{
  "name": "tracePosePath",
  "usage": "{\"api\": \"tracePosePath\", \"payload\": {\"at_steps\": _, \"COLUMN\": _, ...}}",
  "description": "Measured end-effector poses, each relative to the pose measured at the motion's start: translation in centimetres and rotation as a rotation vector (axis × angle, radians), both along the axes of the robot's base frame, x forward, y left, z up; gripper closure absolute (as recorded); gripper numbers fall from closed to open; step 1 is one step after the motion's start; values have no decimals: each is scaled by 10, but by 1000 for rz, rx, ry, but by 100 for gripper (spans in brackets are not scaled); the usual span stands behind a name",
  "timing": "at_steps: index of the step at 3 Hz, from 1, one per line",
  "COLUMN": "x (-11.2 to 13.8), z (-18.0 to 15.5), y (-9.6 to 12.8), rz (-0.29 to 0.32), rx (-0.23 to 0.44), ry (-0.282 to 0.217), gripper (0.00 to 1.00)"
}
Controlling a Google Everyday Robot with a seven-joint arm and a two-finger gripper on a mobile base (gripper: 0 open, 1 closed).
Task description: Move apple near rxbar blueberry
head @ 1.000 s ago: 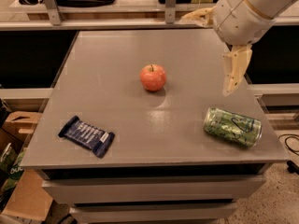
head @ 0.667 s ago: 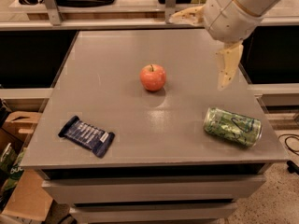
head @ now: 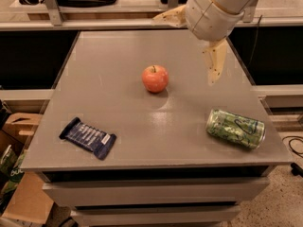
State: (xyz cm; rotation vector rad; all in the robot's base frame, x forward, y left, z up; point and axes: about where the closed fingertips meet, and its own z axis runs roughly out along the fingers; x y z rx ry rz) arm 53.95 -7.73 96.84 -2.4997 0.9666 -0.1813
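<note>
Camera view, down onto a grey table (head: 118, 56). Found the apple (head: 155, 78) standing stem-up near the middle of the top, well apart from everything else. Spotted the rxbar blueberry (head: 88, 137) lying flat near the front-left corner as pictured, slanted long-ways from upper left to lower right. Noted a green can (head: 235, 128) on its side toward the front right, off the line between fruit and bar. Saw the gripper (head: 184, 49) hanging over the back right part of the table, up and to the right of the apple in the picture, clear of it and holding nothing. Read the fingers (head: 215, 63) as splayed wide, with one pointing left along the back edge and the other drooping toward the tabletop. Judged the grasp as not yet begun. Placed the apple down and to the left of the claw, and the bar farther on in much the same direction, past the apple. Reckoned on a reach down-left onto the fruit, then a carry onward along nearly that line toward the front-left corner, ending beside the wrapper rather than on it.
</note>
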Motion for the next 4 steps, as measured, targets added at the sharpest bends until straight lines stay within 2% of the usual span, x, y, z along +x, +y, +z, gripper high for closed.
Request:
{"api": "tracePosePath", "payload": {"at_steps": 1, "x": 4, "z": -13, "y": 14, "rz": 61, "rx": -38, "ry": 13, "gripper": 0}}
{"api": "tracePosePath", "payload": {"at_steps": 2, "x": 7, "z": -29, "y": 25, "rz": 95, "rx": -82, "ry": 26, "gripper": 0}}
{"api": "tracePosePath", "payload": {"at_steps": 3, "x": 16, "z": -45, "y": 33, "rz": 89, "rx": -119, "ry": 30, "gripper": 0}}
{"api": "tracePosePath", "payload": {"at_steps": 4, "x": 30, "z": -58, "y": 39, "rz": 55, "rx": -152, "ry": 30, "gripper": 0}}
